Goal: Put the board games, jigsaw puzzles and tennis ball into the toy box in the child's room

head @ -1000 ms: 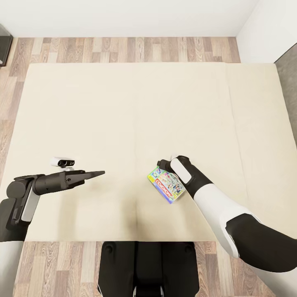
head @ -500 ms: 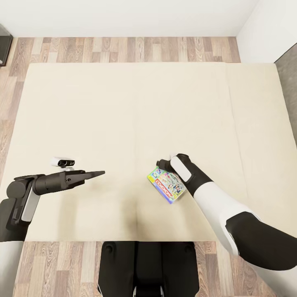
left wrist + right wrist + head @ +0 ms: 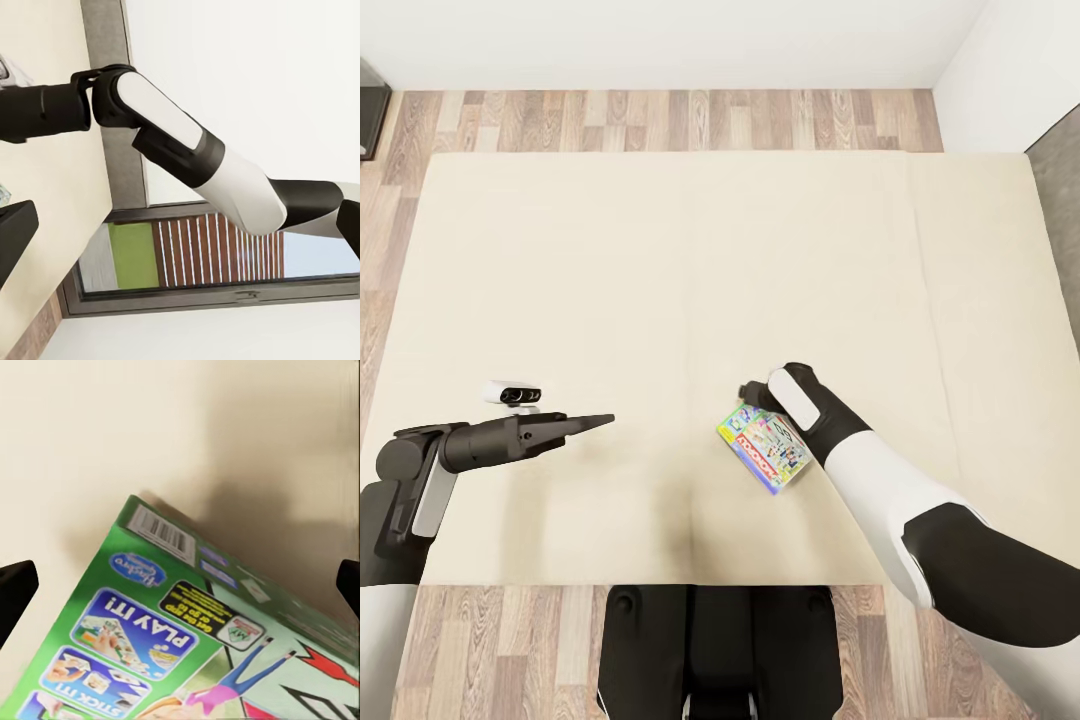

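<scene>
A colourful board game box (image 3: 763, 450) with a red MONOPOLY banner lies on the beige mattress of the bed (image 3: 660, 250), near its front edge. My right gripper (image 3: 755, 392) hovers just over the box's far end, mostly hidden under the wrist. In the right wrist view the gripper (image 3: 180, 585) is open wide, its dark fingertips (image 3: 15, 589) at both edges, and the green side of the box (image 3: 150, 645) lies below and between them, untouched. My left gripper (image 3: 595, 422) hangs over the bed well left of the box, open (image 3: 180, 232) and holding nothing.
Wood-plank floor (image 3: 660, 120) runs beyond the bed's far edge, up to a white wall. A grey padded frame (image 3: 1060, 190) borders the bed at the right. A dark cabinet corner (image 3: 370, 110) stands at the far left. My base (image 3: 710, 650) meets the front edge.
My right wrist has shifted slightly away from me, over the box's far end. The box and the left arm have stayed put.
</scene>
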You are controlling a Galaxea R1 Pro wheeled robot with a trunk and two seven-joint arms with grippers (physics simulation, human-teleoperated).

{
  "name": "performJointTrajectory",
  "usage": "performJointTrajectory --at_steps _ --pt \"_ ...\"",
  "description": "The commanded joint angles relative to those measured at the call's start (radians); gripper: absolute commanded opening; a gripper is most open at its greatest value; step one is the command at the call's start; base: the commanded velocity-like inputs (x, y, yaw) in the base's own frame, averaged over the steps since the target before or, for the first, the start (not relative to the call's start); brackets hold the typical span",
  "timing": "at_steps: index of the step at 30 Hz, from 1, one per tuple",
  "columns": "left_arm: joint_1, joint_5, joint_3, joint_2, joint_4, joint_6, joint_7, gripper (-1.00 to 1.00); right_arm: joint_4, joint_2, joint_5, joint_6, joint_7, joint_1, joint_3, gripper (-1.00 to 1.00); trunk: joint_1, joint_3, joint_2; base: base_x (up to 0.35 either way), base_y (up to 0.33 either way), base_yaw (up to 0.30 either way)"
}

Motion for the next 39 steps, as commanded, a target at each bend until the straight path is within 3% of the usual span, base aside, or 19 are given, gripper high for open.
performJointTrajectory --at_steps 1,18,39 --pt "0.0 0.0 0.0 0.0 0.0 0.011 -0.004 1.0 -0.001 -0.001 -0.011 0.001 -0.015 -0.001 0.005 1.0 0.001 -0.001 -0.002 0.0 0.0 0.0" --pt "0.0 0.0 -0.002 0.0 0.0 0.011 -0.004 1.0 0.001 0.0 -0.012 0.055 -0.037 -0.003 -0.011 1.0 0.001 -0.001 -0.002 0.0 0.0 0.0" --pt "0.0 0.0 -0.003 0.0 0.0 0.011 -0.004 1.0 0.002 0.0 -0.012 0.046 -0.037 -0.002 -0.014 1.0 0.001 -0.001 -0.002 0.0 0.0 0.0"
